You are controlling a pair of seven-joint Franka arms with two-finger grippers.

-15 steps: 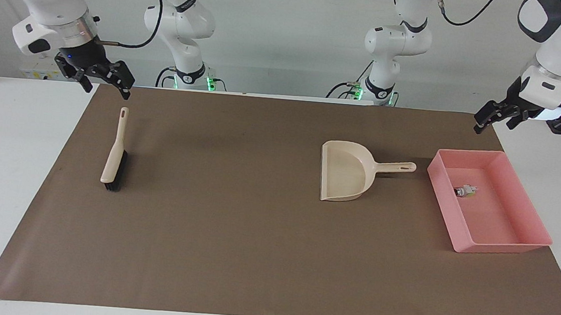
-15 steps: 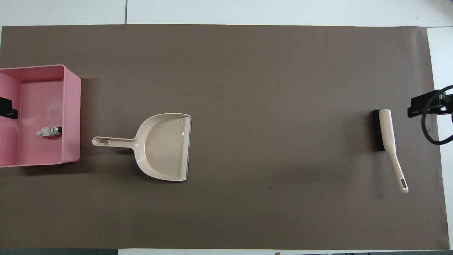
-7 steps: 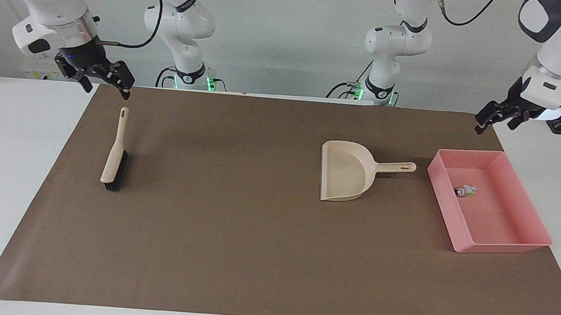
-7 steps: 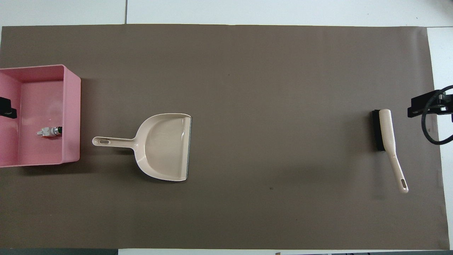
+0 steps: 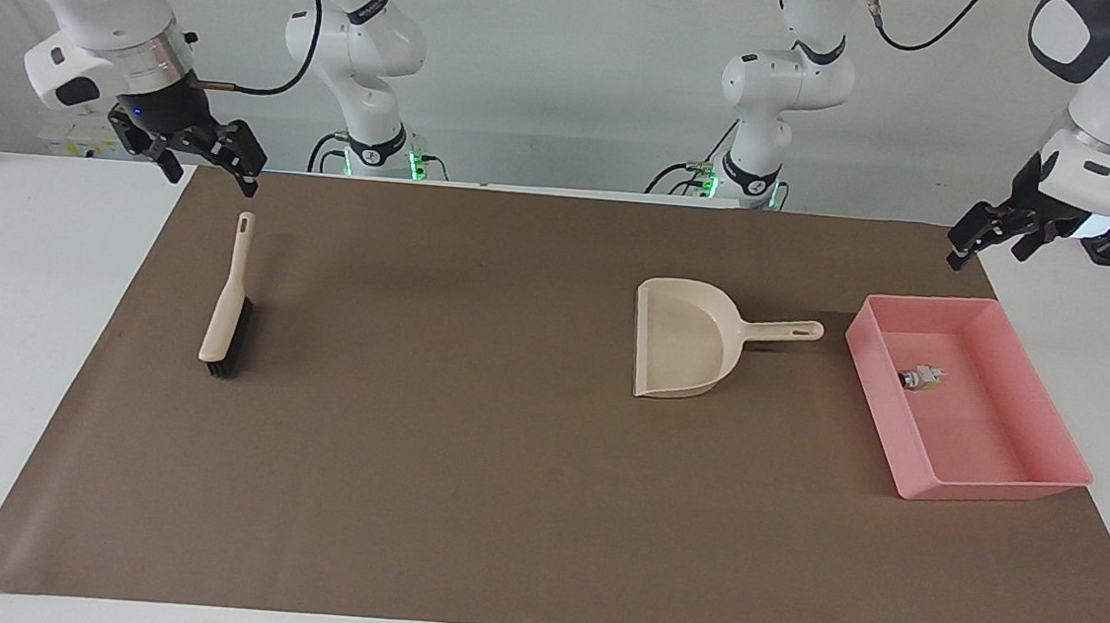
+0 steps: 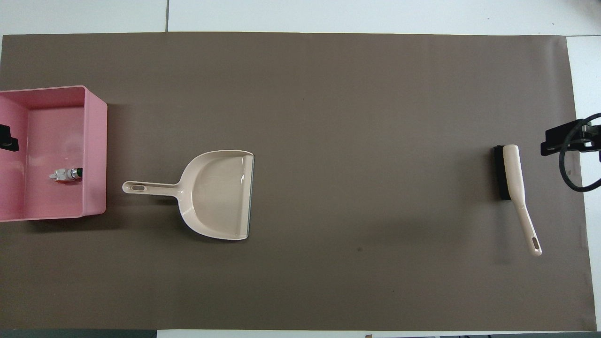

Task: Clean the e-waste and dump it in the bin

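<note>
- E-waste (image 5: 920,376) sits in the bin (image 5: 1052,410) at my left arm's end.
- Right gripper (image 5: 213,166) hangs spread over the mat's corner by the brush (image 5: 226,310).
- Left gripper (image 5: 992,230): fingers, can't tell.

Facing camera high opposite robots, overhead steeply down, sharing mat (image 5: 500,505).

Bright, even light from above — soft shadows beside the dustpan (image 6: 220,195) toward nine o'clock; focus seems sharp throughout.
</note>
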